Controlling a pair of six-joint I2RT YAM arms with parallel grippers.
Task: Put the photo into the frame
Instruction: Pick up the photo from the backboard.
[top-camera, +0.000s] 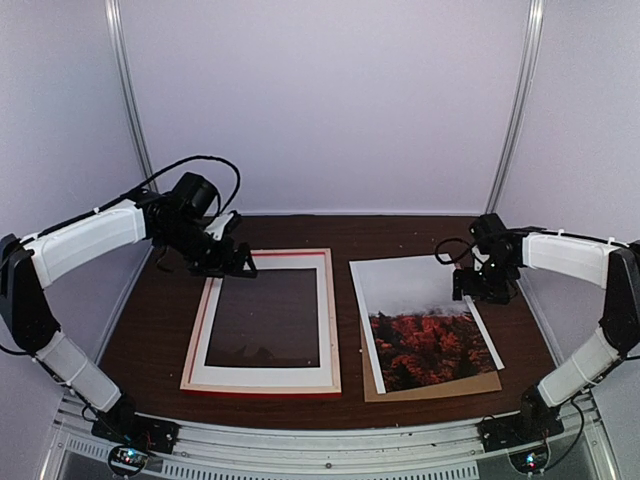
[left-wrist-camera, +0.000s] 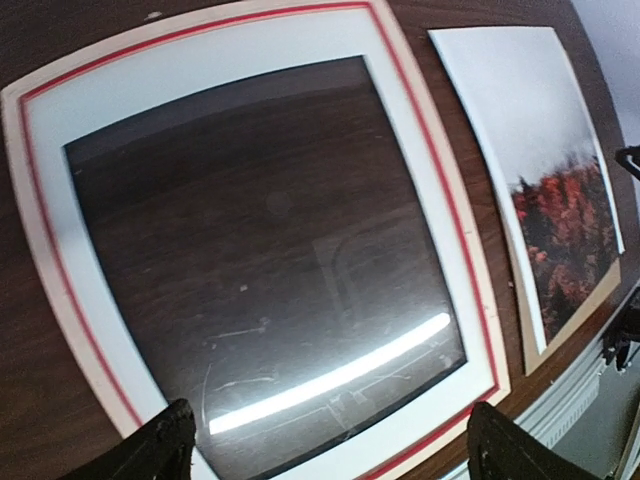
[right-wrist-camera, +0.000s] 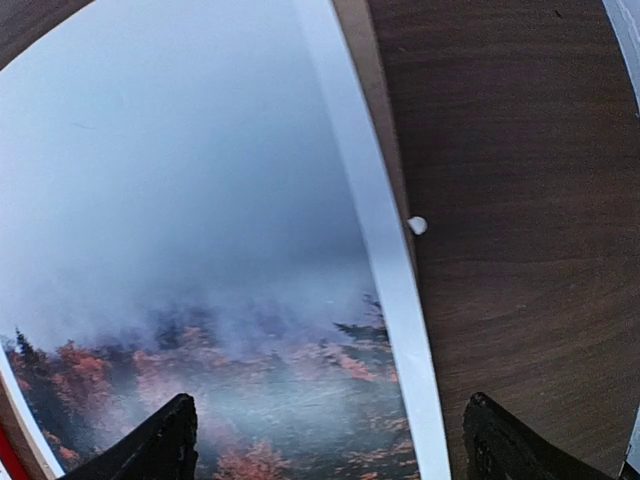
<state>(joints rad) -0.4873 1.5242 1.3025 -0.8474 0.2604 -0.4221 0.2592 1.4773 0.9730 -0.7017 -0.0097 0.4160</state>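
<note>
Photo (top-camera: 425, 322) is lying flat, face up, on the right half of the table (top-camera: 150, 330). It's on a brown backing board (top-camera: 445, 386) that only peeks out along the near edge and as a sliver down each side. Print sits a bit skewed on it.

Frame (top-camera: 334, 320) is just to its left, also flat, with a narrow strip of bare table between them, not touching. Inside the frame sits a white mat (top-camera: 262, 377). The window shows something glossy throwing back a bright streak, can't tell if it's glass or plastic.

Over the photo's right border hangs the right gripper (right-wrist-camera: 325, 440), jaws spread wide, holding nothing. Only its fingertips poke into the wrist view. Over the frame's far-left corner is the left gripper (left-wrist-camera: 330, 450), also wide and not gripping anything.

Tiny white speck (right-wrist-camera: 417, 225) on the wood beside the photo's edge, too small to identify. Open wood right of the photo and along the far side behind both.
</note>
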